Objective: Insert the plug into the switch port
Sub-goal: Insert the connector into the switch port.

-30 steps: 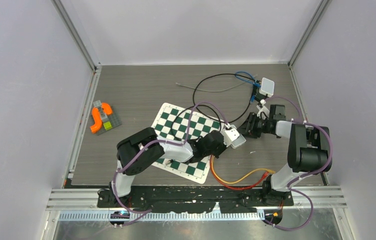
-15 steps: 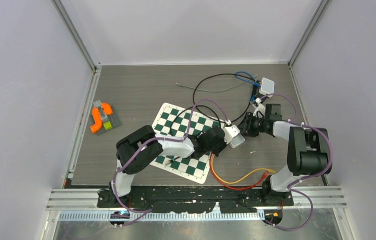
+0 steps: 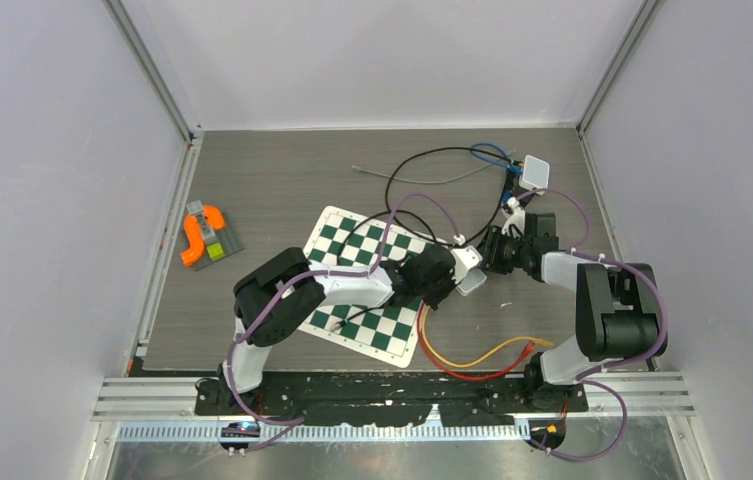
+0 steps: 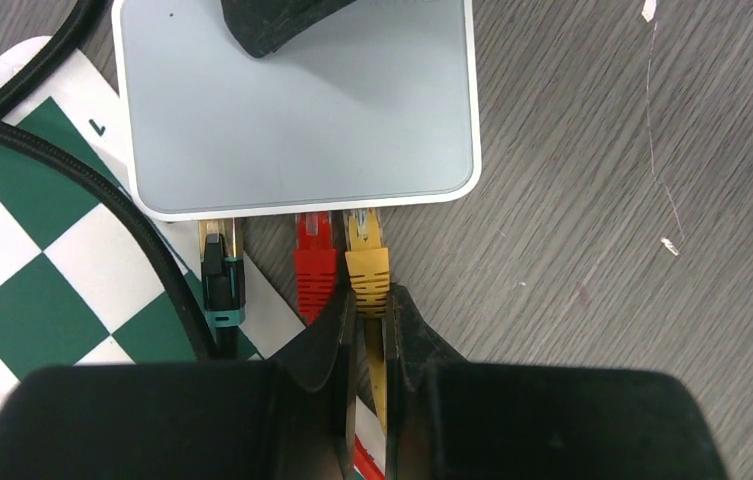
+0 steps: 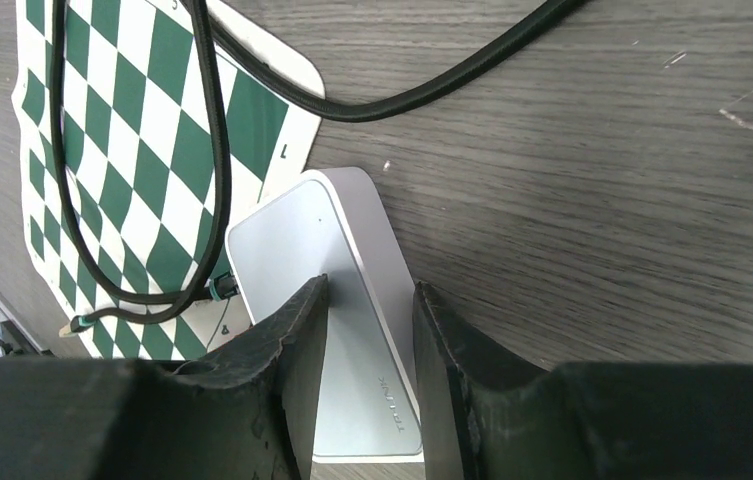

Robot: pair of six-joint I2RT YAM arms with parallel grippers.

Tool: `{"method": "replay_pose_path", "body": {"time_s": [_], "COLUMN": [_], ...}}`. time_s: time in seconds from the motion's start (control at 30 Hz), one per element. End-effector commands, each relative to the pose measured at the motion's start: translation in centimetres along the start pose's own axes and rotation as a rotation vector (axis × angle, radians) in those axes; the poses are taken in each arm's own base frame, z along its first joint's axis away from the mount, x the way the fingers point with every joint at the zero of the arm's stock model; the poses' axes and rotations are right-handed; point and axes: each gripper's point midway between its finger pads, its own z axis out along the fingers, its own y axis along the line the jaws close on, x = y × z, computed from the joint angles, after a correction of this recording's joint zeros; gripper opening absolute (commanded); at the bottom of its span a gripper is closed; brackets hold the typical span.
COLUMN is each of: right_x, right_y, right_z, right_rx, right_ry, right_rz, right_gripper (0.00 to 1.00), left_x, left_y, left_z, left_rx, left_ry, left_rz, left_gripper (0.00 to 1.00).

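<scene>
Grey wood-grain table [image 3: 282, 190] lay under both of your arms, with a green and white chessboard mat [image 3: 352, 240] in the middle and a black cable [image 5: 214, 150] curling over it. Your right gripper [image 5: 369, 290] had its two fingers pressed on the opposite faces of the white switch [image 4: 302, 110], which stood at the right edge of the mat. Your left gripper [image 4: 372, 300] had its fingers closed on the back end of the yellow plug [image 4: 368, 265]. The front of this plug met the near side of the switch, close beside the red plug [image 4: 314, 262] on its left; whether it was seated fully could not be told. A black plug [image 4: 220, 285] sat further left in the same side.
</scene>
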Motion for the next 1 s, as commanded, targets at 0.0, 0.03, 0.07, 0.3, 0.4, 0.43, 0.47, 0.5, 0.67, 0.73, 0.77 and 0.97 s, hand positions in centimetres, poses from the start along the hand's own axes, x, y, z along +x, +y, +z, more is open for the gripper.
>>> {"method": "replay_pose_path", "body": {"time_s": [0.0, 0.03, 0.07, 0.3, 0.4, 0.43, 0.47, 0.5, 0.67, 0.73, 0.77, 0.97], "right_x": [10.8, 11.2, 11.4, 13.2, 13.8, 13.7, 13.9, 13.8, 13.4, 12.4, 11.8, 0.5], "right_y": [5.6, 5.5, 5.6, 5.7, 5.4, 5.4, 5.3, 5.4, 5.8, 5.9, 5.7, 0.7], "right_z": [-1.2, -1.2, -1.1, -1.4, -1.6, -1.7, -1.7, -1.8, -1.8, -1.7, -1.6, -3.2], "right_rx": [-0.225, -0.214, -0.211, -0.193, -0.169, -0.166, -0.156, -0.158, -0.175, -0.180, -0.168, 0.040], "right_ry": [0.365, 0.369, 0.373, 0.402, 0.397, 0.390, 0.390, 0.381, 0.359, 0.326, 0.307, -0.009], "right_rz": [0.274, 0.291, 0.289, 0.315, 0.340, 0.338, 0.352, 0.350, 0.362, 0.362, 0.370, 0.413], "right_gripper": [0.34, 0.33, 0.33, 0.33, 0.33, 0.33, 0.33, 0.33, 0.33, 0.33, 0.34, 0.45], "left_x": [-7.0, -7.2, -7.6, -8.2, -8.7, -8.9, -9.1, -9.3, -10.2, -10.4, -10.3, -8.5], "left_y": [1.9, 1.9, 2.2, 3.8, 4.0, 4.0, 3.9, 3.8, 3.1, 2.9, 2.8, 1.9], "left_z": [1.4, 1.4, 1.3, 1.1, 0.9, 0.9, 1.0, 1.1, 1.8, 1.8, 1.8, 1.6], "left_rx": [-0.067, -0.071, -0.082, -0.170, -0.186, -0.185, -0.180, -0.176, -0.141, -0.130, -0.125, -0.055], "left_ry": [-0.268, -0.282, -0.310, -0.400, -0.445, -0.456, -0.463, -0.468, -0.486, -0.481, -0.472, -0.378], "left_rz": [0.020, 0.023, 0.027, 0.088, 0.112, 0.117, 0.120, 0.121, 0.116, 0.112, 0.112, 0.161], "left_gripper": [0.00, 0.00, 0.00, 0.00, 0.00, 0.00, 0.00, 0.00, 0.00, 0.00, 0.00, 0.28]}}
